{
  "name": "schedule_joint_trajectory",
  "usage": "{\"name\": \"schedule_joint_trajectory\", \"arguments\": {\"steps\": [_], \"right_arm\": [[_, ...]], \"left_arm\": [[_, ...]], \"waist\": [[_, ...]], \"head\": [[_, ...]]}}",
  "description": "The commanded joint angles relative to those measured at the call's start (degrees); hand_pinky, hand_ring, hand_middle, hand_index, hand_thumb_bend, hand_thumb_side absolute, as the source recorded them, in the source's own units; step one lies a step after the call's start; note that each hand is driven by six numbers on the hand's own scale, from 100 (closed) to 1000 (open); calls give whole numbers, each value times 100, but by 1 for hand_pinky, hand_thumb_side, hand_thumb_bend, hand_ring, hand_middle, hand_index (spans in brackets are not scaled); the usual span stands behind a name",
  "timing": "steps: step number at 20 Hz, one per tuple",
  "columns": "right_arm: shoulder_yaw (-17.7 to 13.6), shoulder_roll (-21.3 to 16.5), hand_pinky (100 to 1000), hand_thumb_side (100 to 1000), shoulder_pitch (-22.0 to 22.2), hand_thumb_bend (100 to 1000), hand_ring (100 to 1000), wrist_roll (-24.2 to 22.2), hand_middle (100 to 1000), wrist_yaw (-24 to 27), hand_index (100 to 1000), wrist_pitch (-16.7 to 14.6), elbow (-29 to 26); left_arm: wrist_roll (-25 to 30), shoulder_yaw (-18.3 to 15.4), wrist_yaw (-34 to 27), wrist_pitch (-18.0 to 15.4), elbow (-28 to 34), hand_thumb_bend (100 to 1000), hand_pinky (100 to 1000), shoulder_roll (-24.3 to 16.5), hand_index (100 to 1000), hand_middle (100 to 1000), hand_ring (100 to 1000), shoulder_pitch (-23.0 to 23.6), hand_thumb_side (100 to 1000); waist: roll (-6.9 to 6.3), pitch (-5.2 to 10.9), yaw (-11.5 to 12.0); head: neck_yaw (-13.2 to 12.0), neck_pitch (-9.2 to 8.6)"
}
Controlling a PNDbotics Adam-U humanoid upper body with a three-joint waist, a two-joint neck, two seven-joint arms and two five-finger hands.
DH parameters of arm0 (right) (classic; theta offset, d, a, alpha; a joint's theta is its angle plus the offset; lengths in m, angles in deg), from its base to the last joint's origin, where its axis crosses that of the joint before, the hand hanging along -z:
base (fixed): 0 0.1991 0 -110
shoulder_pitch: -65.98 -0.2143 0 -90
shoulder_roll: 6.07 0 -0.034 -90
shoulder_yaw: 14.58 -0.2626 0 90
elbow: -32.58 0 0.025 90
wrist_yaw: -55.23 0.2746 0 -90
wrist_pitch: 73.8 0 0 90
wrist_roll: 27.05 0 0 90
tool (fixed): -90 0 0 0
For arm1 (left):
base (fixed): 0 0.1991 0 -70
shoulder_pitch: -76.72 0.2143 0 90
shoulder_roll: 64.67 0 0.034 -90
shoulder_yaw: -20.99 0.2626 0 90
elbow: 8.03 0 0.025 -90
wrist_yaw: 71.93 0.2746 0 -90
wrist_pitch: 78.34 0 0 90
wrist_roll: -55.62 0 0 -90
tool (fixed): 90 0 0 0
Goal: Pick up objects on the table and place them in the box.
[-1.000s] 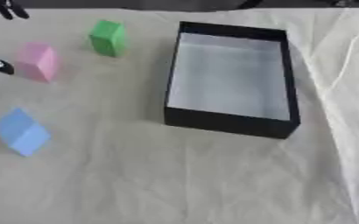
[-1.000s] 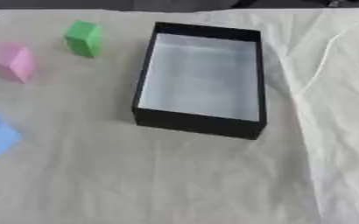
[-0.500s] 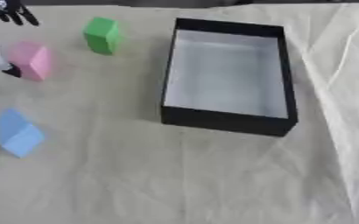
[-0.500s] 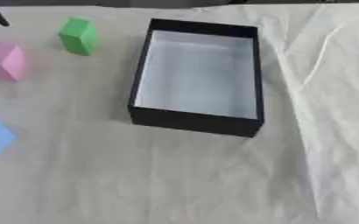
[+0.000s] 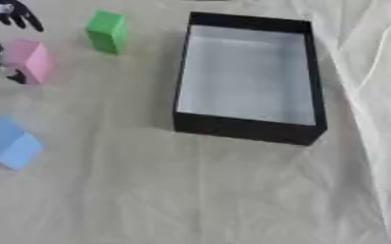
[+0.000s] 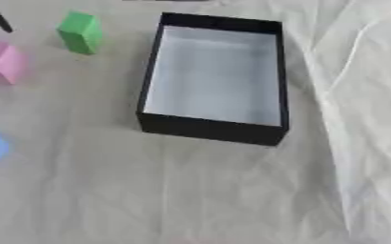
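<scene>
- Closing my left hand (image 5: 0, 28) around the pink block (image 5: 29, 60), which sits well to the left of the black box (image 5: 245, 126); dark fingers (image 5: 19, 15) show above the block and a thumb tip (image 5: 17, 76) below its near corner, so the hand brackets it, curled in but, as far as I can tell, not yet clamped.
- Change from a second ago: the fingers then sat further off toward the upper left edge of the view; now they flank the block on two sides. The block itself looks unmoved relative to the box.
- Whole view has also shifted a little; I read that as head motion, not objects moving.
- Green block (image 5: 108, 31) stands just left of the box's far left corner, untouched.
- Blue block (image 5: 10, 142) lies left of the box's near end, further out than the pink one, untouched.
- Box interior shows only its pale floor; nothing placed yet, so all three blocks remain to be moved.
- Right hand: not visible in either view.
- Judgement: grasp step on pink block is under way. Next needs full closure, lift, then carry rightward over the box wall.
- Risk: the block may tip or slide on the wrinkled cloth (image 5: 190, 190) if contact is uneven.
</scene>
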State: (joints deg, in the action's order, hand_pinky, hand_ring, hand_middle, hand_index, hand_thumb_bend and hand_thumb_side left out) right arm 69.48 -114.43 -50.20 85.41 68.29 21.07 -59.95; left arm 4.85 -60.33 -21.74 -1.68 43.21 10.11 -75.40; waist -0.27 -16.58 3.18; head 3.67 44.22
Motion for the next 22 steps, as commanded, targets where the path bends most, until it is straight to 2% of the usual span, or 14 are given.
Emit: {"name": "schedule_joint_trajectory", "arguments": {"steps": [1,4,5,9,12,18,19,22], "right_arm": [[-15,-83,889,824,-86,100,800,-38,834,-58,869,5,-22],[7,-65,890,805,-96,100,800,-59,834,-76,868,12,-23],[18,-57,890,830,-99,100,800,-69,834,-81,869,17,-21],[47,-24,890,835,-105,100,800,-95,835,-116,867,36,-13],[49,-8,890,835,-81,100,799,-85,833,-145,867,49,-5],[45,-15,890,838,11,100,798,-49,833,-183,866,55,12],[48,-13,890,839,22,100,798,-48,833,-187,866,58,20],[64,-7,890,841,40,100,798,-58,833,-198,866,61,31]], "left_arm": [[-255,-186,251,-26,-84,703,873,-82,835,846,849,-172,100],[-371,-302,508,-11,-234,701,873,-59,836,848,849,-195,100],[-445,-360,586,5,-282,695,872,-44,835,848,849,-204,100],[-627,-502,807,52,-491,659,873,-3,833,847,850,-225,100],[-537,-533,905,66,-574,620,869,6,832,844,844,-239,100],[-104,-488,756,127,-477,604,873,-65,807,840,850,-333,100],[-26,-480,766,166,-444,639,875,-89,822,849,853,-357,100],[91,-481,799,246,-298,662,895,-152,828,866,871,-399,100]], "waist": [[-68,7,-22],[-61,-44,-55],[-58,-65,-72],[-51,-146,-120],[-43,-194,-116],[-44,-213,-46],[-50,-209,-36],[-58,-202,0]], "head": [[-78,-10],[-135,-10],[-157,-10],[-227,-53],[-260,-73],[-241,-21],[-237,-16],[-237,-11]]}}
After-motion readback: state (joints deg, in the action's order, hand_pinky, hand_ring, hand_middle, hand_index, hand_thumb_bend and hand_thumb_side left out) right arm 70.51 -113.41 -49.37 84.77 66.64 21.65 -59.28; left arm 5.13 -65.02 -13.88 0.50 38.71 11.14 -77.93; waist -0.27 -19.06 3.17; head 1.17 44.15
